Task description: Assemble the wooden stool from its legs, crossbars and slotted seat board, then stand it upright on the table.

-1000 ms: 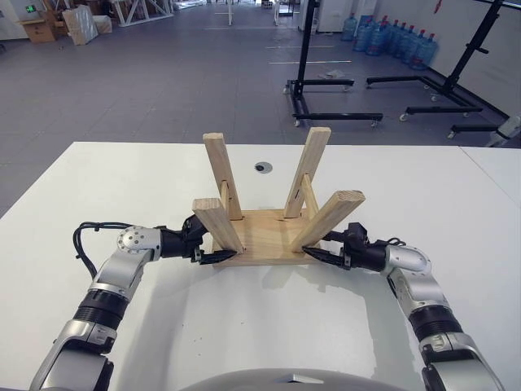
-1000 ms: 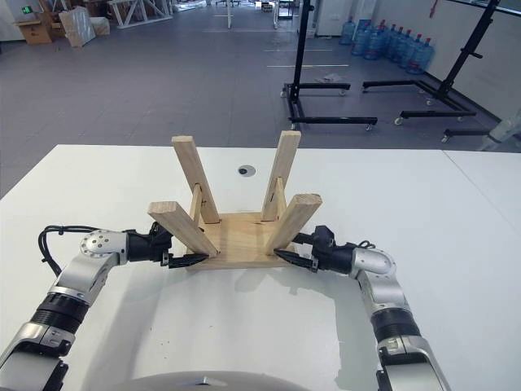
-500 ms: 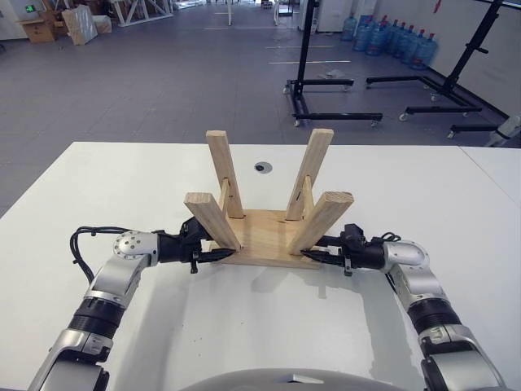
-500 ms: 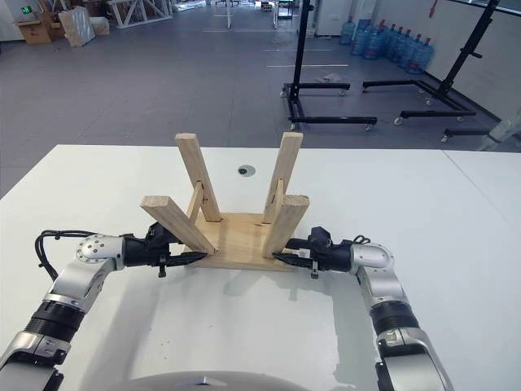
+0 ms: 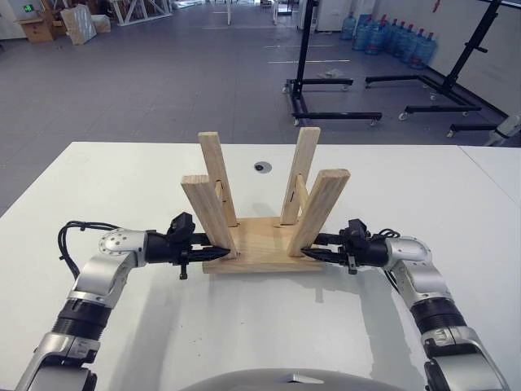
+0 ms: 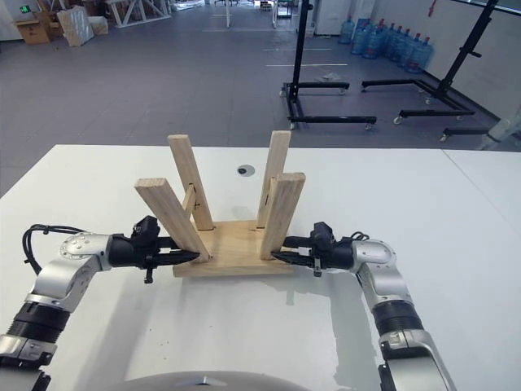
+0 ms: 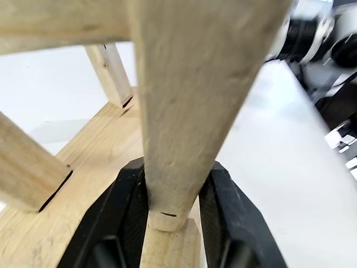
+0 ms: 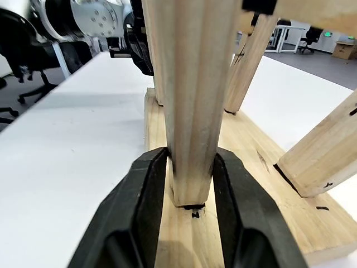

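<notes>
Wood is meeting wood over the white table (image 5: 122, 179): the stool (image 5: 259, 216) is being held upside down, its seat board (image 5: 260, 251) lifted off the tabletop and four legs splaying upward from it. We are taking that seat board as our marker. At its near left corner the near-left leg (image 5: 203, 213) is rising and leaning outward, and at its near right corner the near-right leg (image 5: 320, 210) is doing the same. Along the board's farther edge the far-left leg (image 5: 218, 173) and the far-right leg (image 5: 299, 169) are standing, tilting away from each other. On the board's left side we are making out a short crossbar (image 5: 220, 192) between the near and far legs, though most of it is hidden. The left gripper (image 5: 213, 252) is sitting low at the board's left edge. In the left wrist view its black fingers (image 7: 125, 206) are pressing on both sides of the near-left leg's foot, just above the board, so we are reading it as clamped on that leg. The right gripper (image 5: 309, 252) is sitting low at the board's right edge, and its fingers (image 8: 142, 195) are likewise clenching the base of the near-right leg. Just beyond the board's far edge a round cable hole (image 5: 261, 167) is showing in the tabletop. Well beyond the board, on the hall floor, black wheeled racks (image 5: 326, 90) and blue water bottles (image 5: 399, 41) are standing.
</notes>
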You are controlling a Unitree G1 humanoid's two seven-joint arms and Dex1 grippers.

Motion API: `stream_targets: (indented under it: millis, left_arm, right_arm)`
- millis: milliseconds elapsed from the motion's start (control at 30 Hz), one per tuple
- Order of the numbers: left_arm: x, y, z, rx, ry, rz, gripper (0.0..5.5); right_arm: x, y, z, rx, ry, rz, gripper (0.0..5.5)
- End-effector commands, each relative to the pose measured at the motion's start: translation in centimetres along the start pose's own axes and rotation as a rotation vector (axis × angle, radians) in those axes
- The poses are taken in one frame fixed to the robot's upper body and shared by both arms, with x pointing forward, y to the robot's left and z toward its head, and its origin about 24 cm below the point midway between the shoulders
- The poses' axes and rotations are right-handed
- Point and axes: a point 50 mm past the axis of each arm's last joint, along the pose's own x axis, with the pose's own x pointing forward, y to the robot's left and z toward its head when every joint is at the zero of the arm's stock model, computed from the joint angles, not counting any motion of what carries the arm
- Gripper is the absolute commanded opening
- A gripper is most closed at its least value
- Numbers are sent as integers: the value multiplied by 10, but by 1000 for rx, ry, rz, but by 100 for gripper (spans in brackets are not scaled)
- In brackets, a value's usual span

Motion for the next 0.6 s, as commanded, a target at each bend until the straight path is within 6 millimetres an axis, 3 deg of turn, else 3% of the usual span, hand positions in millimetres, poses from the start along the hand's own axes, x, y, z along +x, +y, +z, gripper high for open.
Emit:
stream_targets:
  millis: [33, 133, 267, 467, 600]
  left_arm:
    - [9, -44, 16, -198, -187, -297, 112]
    - [4, -65, 15, -329, -177, -354, 112]
    - [0, -76, 23, -445, -190, -377, 112]
    - [-2, -82, 20, -646, -199, -368, 107]
    - [-3, -74, 17, -751, -226, -297, 107]
  right_arm:
    - [2, 17, 10, 162, -25, 116, 116]
    - [-3, 37, 12, 357, 19, 199, 115]
    - [-7, 64, 21, 709, 101, 295, 104]
    - [-9, 58, 41, 1020, 123, 279, 103]
    - [-7, 62, 37, 1111, 160, 289, 103]
